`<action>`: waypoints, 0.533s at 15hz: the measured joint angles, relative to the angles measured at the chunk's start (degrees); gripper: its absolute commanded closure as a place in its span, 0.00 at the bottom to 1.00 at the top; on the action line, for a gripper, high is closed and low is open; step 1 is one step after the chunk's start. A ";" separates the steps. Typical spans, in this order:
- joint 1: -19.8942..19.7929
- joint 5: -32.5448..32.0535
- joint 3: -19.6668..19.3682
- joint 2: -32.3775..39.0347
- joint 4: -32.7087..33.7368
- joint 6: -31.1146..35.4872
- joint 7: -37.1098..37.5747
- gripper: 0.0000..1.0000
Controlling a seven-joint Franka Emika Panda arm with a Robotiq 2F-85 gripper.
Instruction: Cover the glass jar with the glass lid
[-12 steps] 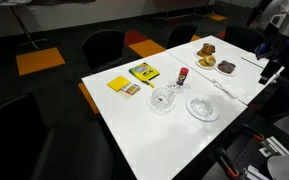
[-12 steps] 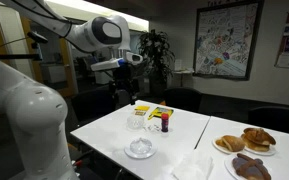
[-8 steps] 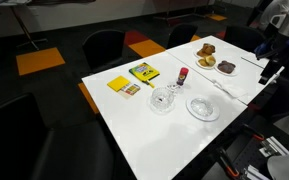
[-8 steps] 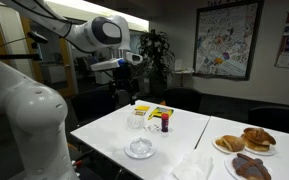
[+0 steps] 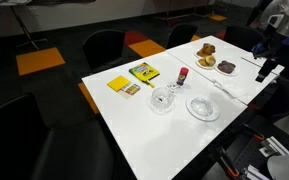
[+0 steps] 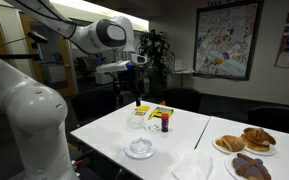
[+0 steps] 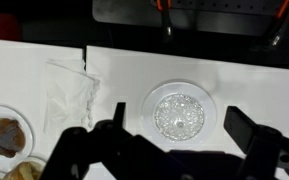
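Observation:
The glass jar (image 5: 162, 99) is a low clear bowl in the middle of the white table; it also shows in an exterior view (image 6: 136, 119). The glass lid (image 7: 180, 112) is a small round sparkling clear piece that lies in the middle of a wider whitish dish (image 7: 154, 96). The dish stands next to the jar in both exterior views (image 5: 202, 107) (image 6: 139, 150). My gripper (image 7: 182, 125) is open and empty, high above the lid, with its fingers either side of the lid in the wrist view. It shows in both exterior views (image 5: 267, 68) (image 6: 134, 88). The jar is out of the wrist view.
A red-capped bottle (image 5: 182, 75), a yellow box (image 5: 142, 71) and a yellow pad (image 5: 120, 84) lie beyond the jar. Plates of pastries (image 5: 206, 56) (image 6: 246, 142) stand at one end. A crumpled white napkin (image 7: 69, 95) lies beside the dish. Chairs surround the table.
The arm has shifted a little sideways in an exterior view. Nothing on the table has moved.

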 measured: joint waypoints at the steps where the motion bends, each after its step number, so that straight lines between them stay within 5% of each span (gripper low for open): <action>1: -0.01 -1.02 -1.69 1.42 -0.01 2.40 -2.19 0.00; 8: 0.53 -3.54 -10.49 14.68 -0.11 25.04 -21.05 0.00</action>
